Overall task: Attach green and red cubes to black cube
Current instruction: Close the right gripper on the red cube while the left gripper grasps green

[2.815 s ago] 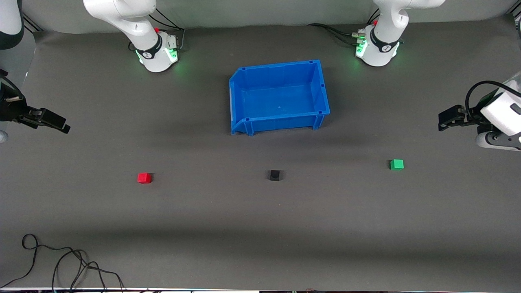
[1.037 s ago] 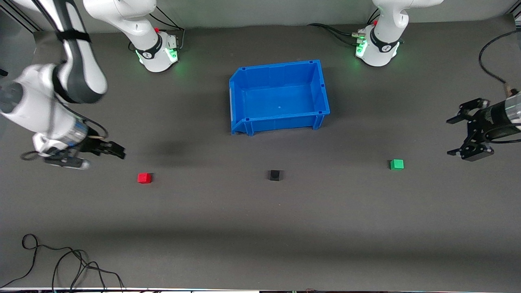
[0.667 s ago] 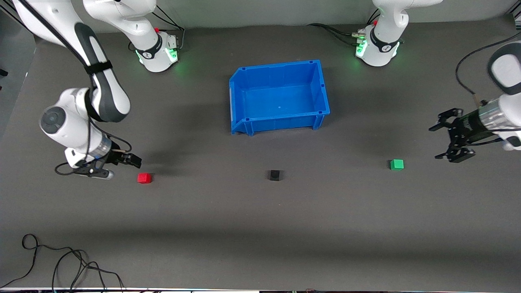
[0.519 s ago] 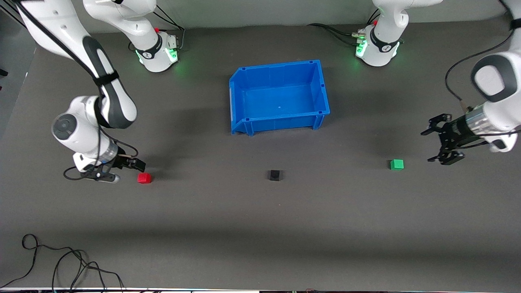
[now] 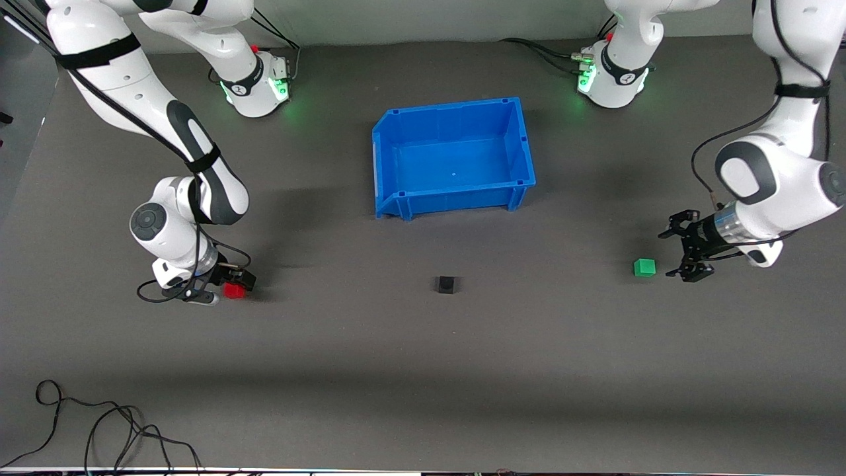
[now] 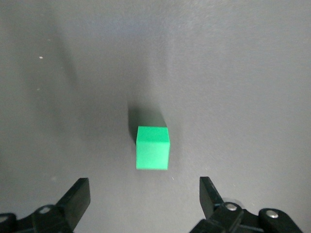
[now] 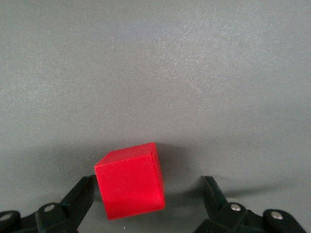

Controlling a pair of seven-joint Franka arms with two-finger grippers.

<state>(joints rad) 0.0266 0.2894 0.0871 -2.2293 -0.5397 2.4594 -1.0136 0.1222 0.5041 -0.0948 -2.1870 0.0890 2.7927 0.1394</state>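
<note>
Front view, both arms at work. The tabletop (image 5: pixel 423 370) carries three small cubes in a rough row across its middle band, and a blue bin (image 5: pixel 453 157) farther from the camera, between the two bases.

Black cube (image 5: pixel 447 285): alone at mid-table, nearer the camera than the bin and well apart from both grippers. Its top detail is too small to make out.

Red cube (image 5: pixel 234 290): toward the right arm's end of the tabletop. The right gripper (image 5: pixel 232 283) sits low at it, and in the front view its black fingers cover part of the cube, so contact cannot be judged there. In the right wrist view the red cube (image 7: pixel 130 180) lies between the spread fingers (image 7: pixel 80 196), very close to one of them; whether it touches that finger cannot be told. The rear parts of the fingers are cut off by the frame edge.

Green cube (image 5: pixel 644 267): toward the left arm's end of the tabletop. The left gripper (image 5: pixel 685 252) hovers above and just beside it, on the side toward the tabletop's edge, with a gap showing. In the left wrist view the green cube (image 6: pixel 152 147) stands ahead of the wide-spread fingers (image 6: pixel 77 195), not yet between them; only the finger ends show.

A loose black cable (image 5: pixel 99 423) lies at the near corner of the tabletop on the right arm's end, partly cut off.
</note>
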